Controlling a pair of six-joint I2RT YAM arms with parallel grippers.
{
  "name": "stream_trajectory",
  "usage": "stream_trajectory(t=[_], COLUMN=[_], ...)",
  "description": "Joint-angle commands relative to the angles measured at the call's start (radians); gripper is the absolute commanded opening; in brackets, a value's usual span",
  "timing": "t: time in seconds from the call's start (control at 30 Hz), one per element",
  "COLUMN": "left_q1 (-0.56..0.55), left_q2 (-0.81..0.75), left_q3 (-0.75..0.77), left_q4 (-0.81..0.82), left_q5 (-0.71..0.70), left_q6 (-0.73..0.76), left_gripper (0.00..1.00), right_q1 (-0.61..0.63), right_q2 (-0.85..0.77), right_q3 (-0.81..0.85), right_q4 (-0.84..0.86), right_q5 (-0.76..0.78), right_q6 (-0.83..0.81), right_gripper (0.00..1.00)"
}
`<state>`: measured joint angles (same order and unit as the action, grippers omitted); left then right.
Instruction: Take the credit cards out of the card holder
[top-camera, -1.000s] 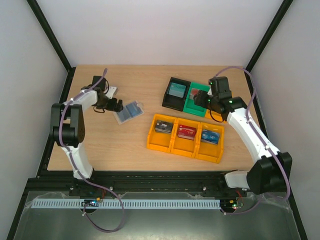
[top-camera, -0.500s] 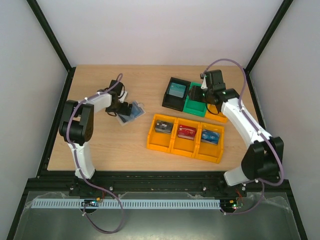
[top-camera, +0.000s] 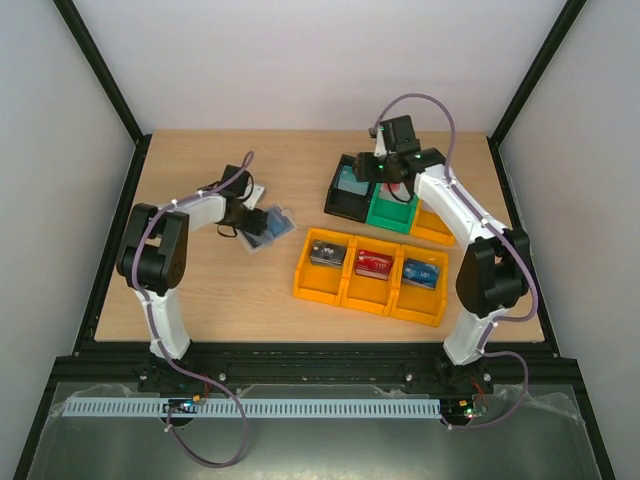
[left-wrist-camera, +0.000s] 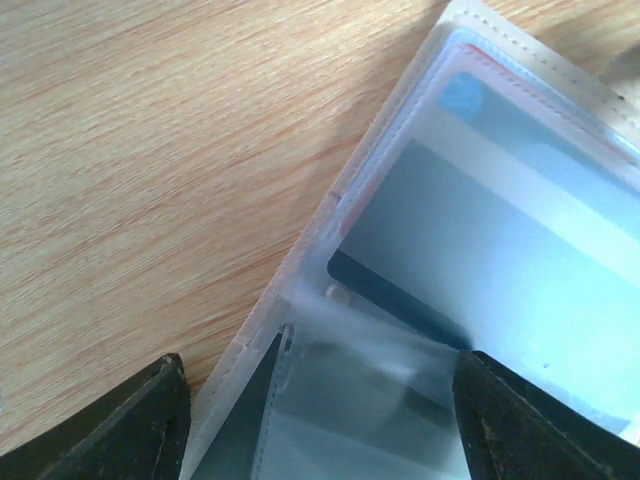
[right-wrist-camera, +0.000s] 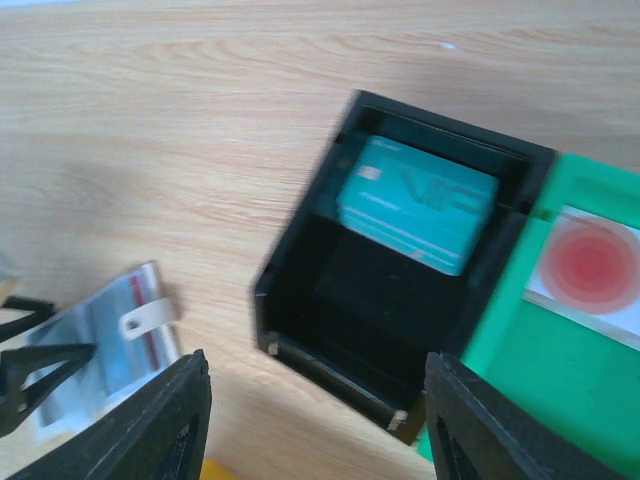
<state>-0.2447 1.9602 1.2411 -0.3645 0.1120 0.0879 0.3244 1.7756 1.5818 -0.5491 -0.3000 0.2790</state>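
The card holder (top-camera: 272, 226) lies on the table's left half, its clear pockets facing up. The left wrist view shows it close up (left-wrist-camera: 300, 260). A pale blue credit card (left-wrist-camera: 500, 250) sits in the top pocket, with a red card's edge (left-wrist-camera: 505, 68) and a dark card (left-wrist-camera: 390, 295) under it. My left gripper (top-camera: 247, 217) is open and low over the holder's near end. Its fingers (left-wrist-camera: 150, 420) straddle the clear sleeve (left-wrist-camera: 318, 365). My right gripper (top-camera: 380, 172) hovers open and empty (right-wrist-camera: 318, 365) above a black bin (right-wrist-camera: 400, 330).
The black bin (top-camera: 336, 206) holds a teal card (right-wrist-camera: 420, 205). A green bin (top-camera: 392, 216) beside it holds a card with a red disc (right-wrist-camera: 590, 265). In front stands a yellow three-part bin (top-camera: 368, 292) with a dark (top-camera: 326, 252), a red (top-camera: 373, 262) and a blue card (top-camera: 421, 272).
My left gripper slid right onto the card holder and its jaws have narrowed. My right arm swung left from the green bin to above the black bin.
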Motion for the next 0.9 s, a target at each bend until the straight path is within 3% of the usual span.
stream_trajectory(t=[0.0, 0.17, 0.27, 0.4, 0.53, 0.87], left_q1=[0.04, 0.064, 0.116, 0.16, 0.183, 0.213], left_q2=[-0.007, -0.061, -0.131, -0.238, -0.298, -0.481], left_q3=[-0.097, -0.189, -0.247, -0.236, -0.206, -0.365], left_q4=[0.06, 0.136, 0.174, 0.182, 0.122, 0.128], left_q5=[0.109, 0.094, 0.144, 0.201, 0.234, 0.15], left_q6=[0.006, 0.007, -0.008, -0.011, -0.019, -0.07], left_gripper=[0.71, 0.74, 0.79, 0.86, 0.89, 0.94], right_q1=[0.121, 0.323, 0.356, 0.358, 0.359, 0.417], right_q2=[-0.004, 0.105, 0.222, 0.351, 0.452, 0.679], right_q3=[0.088, 0.174, 0.265, 0.343, 0.42, 0.652], right_q4=[-0.041, -0.033, 0.025, 0.073, 0.015, -0.085], right_q5=[0.011, -0.1, -0.191, -0.094, 0.001, 0.128], right_q6=[-0.053, -0.113, 0.028, 0.141, 0.117, 0.033], right_gripper=[0.58, 0.59, 0.59, 0.56, 0.57, 0.57])
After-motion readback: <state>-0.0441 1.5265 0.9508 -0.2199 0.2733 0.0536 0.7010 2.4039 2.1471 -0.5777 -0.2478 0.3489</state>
